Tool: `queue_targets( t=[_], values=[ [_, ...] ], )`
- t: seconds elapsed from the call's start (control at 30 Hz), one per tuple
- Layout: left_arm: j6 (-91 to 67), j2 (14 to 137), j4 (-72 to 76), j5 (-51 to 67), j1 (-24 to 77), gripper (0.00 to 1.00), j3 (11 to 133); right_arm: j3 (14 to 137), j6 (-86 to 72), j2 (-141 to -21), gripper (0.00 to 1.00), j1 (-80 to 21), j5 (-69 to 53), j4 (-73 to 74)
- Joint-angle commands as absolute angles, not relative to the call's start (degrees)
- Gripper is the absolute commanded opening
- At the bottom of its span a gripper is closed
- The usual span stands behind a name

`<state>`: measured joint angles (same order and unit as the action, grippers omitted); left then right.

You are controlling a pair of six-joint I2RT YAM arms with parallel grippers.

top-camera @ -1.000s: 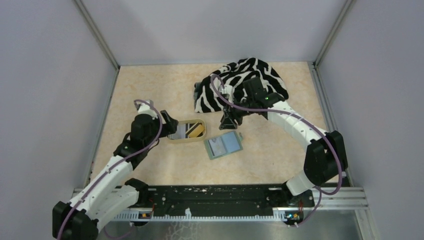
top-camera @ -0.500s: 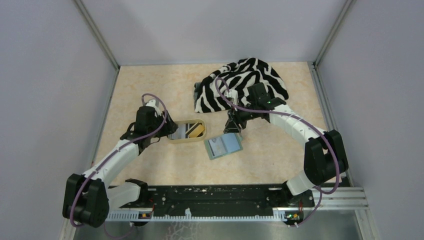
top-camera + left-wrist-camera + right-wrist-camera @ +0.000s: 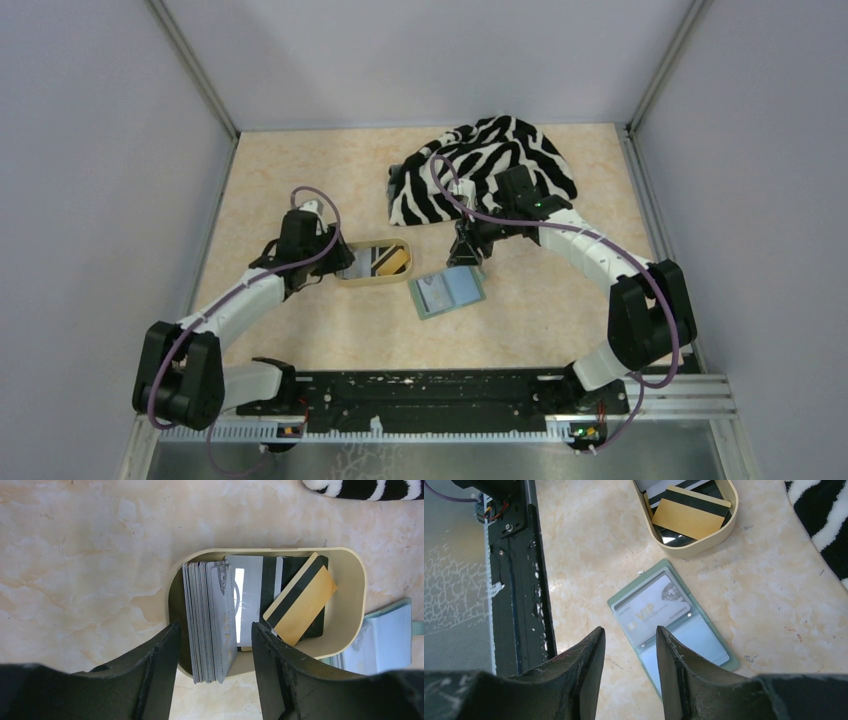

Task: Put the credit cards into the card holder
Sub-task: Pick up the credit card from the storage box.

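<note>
Nearest the arms, the card holder (image 3: pixel 674 625) lies opened flat just beside the near right end of the tray (image 3: pixel 357 580), with one pale card (image 3: pixel 651 610) in its sleeve. The right gripper (image 3: pixel 628 635) hangs over it, fingers released and empty, probably ready to steady it. Over the tray, the left gripper (image 3: pixel 215 627) straddles an upright stack of credit cards (image 3: pixel 207 620). Its fingers are parted and grasp nothing, seemingly lined up for a pinch. Beyond the tray lies a zebra cloth (image 3: pixel 480 160).

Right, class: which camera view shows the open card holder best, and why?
The right wrist view: the card holder lies open and large, a VIP card in its pocket. The top view shows it small; the left wrist view catches only one end.
</note>
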<state>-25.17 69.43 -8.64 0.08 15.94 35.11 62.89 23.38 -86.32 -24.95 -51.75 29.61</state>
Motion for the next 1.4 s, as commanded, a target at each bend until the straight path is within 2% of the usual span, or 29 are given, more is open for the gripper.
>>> queue_targets(
  t=[0.0, 0.27, 0.73, 0.97, 1.37],
  values=[
    [-24.0, 71.6, -8.5, 1.5, 15.1, 0.60, 37.6, 63.4, 23.8, -85.7, 0.42, -24.7, -53.6, 28.1],
    [-25.5, 74.4, -5.1, 9.0, 12.5, 0.60, 36.6, 63.5, 24.0, -85.7, 0.42, -24.7, -53.6, 28.2],
    [-26.4, 78.2, -5.3, 11.4, 12.0, 0.53, 38.2, 63.4, 24.1, -85.2, 0.41, -24.4, -54.0, 28.4],
    [-26.7, 75.6, -6.8, 11.2, 11.4, 0.46, 38.7, 63.4, 24.2, -85.0, 0.41, -24.1, -54.3, 28.4],
    [-26.6, 72.3, -8.4, 11.9, 9.9, 0.44, 38.4, 63.2, 24.1, -84.5, 0.41, -23.7, -54.7, 28.3]
  ],
)
